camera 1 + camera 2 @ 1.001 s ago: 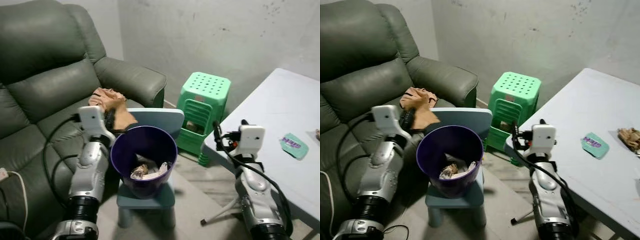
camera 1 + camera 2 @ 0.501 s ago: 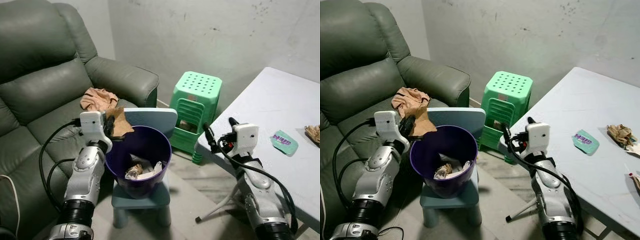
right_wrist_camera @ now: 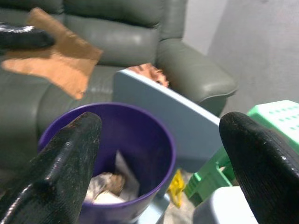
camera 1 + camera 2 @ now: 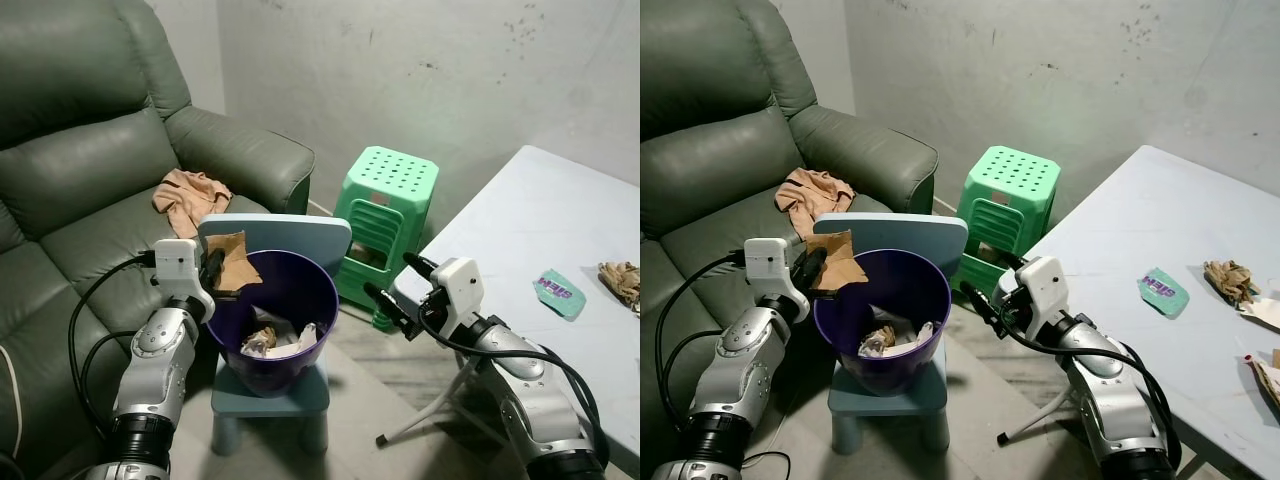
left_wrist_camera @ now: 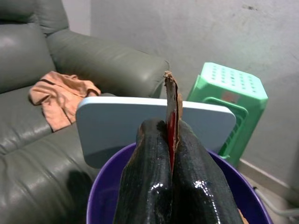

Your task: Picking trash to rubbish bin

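A purple rubbish bin [image 4: 322, 296] stands on a small light-blue chair [image 4: 285, 232] in front of the sofa. Crumpled paper trash [image 4: 264, 341] lies inside it. My left gripper [image 4: 214, 274] is shut on a flat brown piece of card [image 4: 236, 261] and holds it over the bin's left rim. In the left wrist view the card [image 5: 172, 103] stands edge-on between the fingers [image 5: 150, 158]. My right gripper [image 4: 391, 279] is open at the bin's right side, fingers spread wide and nothing between them. The right wrist view looks past its fingers [image 3: 68, 152] at the bin [image 3: 154, 140].
A green plastic stool [image 4: 396, 196] stands behind the bin by the wall. A peach cloth [image 4: 188, 196] lies on the green sofa [image 4: 70, 170]. On the white table [image 4: 520, 230] at right lie a green packet [image 4: 558, 293] and crumpled brown trash [image 4: 620, 280]. A white table leg [image 4: 420, 421] crosses the floor.
My left gripper has carried the brown card away from the cloth on the sofa to the bin's rim. My right gripper has swung down and left toward the bin. The camera has shifted.
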Robot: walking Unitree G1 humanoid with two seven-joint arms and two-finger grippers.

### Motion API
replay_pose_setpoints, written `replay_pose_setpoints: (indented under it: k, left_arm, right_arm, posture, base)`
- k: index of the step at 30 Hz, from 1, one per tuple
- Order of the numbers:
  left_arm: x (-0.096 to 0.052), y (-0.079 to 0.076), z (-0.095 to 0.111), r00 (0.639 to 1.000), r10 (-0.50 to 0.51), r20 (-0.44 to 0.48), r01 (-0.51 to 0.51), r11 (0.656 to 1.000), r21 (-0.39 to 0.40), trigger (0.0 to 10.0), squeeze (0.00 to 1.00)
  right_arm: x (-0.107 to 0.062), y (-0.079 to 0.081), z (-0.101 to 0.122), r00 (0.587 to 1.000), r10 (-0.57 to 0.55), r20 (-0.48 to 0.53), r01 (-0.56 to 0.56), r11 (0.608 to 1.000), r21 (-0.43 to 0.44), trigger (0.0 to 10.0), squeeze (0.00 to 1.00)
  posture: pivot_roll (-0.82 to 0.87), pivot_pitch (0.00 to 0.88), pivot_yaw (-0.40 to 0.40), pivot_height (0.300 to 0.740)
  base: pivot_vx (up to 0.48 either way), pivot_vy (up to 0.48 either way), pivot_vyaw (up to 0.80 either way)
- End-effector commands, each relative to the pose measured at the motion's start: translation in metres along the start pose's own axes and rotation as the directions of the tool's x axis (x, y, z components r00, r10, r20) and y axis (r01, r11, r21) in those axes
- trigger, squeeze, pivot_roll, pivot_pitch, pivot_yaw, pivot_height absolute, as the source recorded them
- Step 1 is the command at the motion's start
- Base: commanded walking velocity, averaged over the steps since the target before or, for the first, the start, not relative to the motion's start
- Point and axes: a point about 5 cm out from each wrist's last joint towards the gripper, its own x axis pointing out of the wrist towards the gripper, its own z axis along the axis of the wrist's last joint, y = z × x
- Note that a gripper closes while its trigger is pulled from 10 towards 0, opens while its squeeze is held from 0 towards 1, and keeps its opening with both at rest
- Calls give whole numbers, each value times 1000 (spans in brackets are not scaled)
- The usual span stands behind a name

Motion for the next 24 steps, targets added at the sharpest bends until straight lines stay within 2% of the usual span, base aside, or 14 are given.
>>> replay_pose_setpoints:
  k: [1, 7, 11, 19, 21, 24]
  left_arm:
    - [3, -1, 0, 1000, -16, -11, 16, 1000, 11, 10000, 0]
    - [8, 7, -1, 999, -19, -35, 20, 999, 26, 10000, 0]
    - [9, 11, -8, 997, -32, -74, 35, 999, 30, 10000, 0]
    - [15, 8, -8, 990, -98, -97, 105, 992, 66, 10000, 0]
    - [19, 6, -5, 987, -124, -100, 132, 988, 83, 10000, 0]
    - [26, 3, 0, 985, -145, -98, 154, 984, 90, 10000, 0]
  right_arm:
    - [-2, 0, 3, 1000, 24, -6, -24, 1000, -13, 10000, 0]
    - [-8, -1, 2, 998, 54, -38, -55, 998, -15, 10000, 0]
    - [-17, 0, 4, 996, 70, -53, -70, 997, -10, 10000, 0]
    - [-33, 9, 14, 994, 99, -48, -98, 995, 16, 10000, 0]
    - [-42, 12, 21, 994, 100, -42, -99, 995, 27, 10000, 0]
    - [-47, 15, 26, 994, 98, -38, -96, 994, 46, 10000, 0]
  posture:
    - [68, 0, -118, 740]
    - [68, 25, -144, 740]
    - [42, 88, -166, 740]
    - [-16, 174, -182, 740]
    - [-41, 205, -188, 740]
    - [-55, 218, -191, 740]
  base:
    - [0, 0, 0]
    - [0, 0, 0]
    - [0, 0, 0]
    - [0, 0, 0]
    - [0, 0, 0]
    - [0, 0, 0]
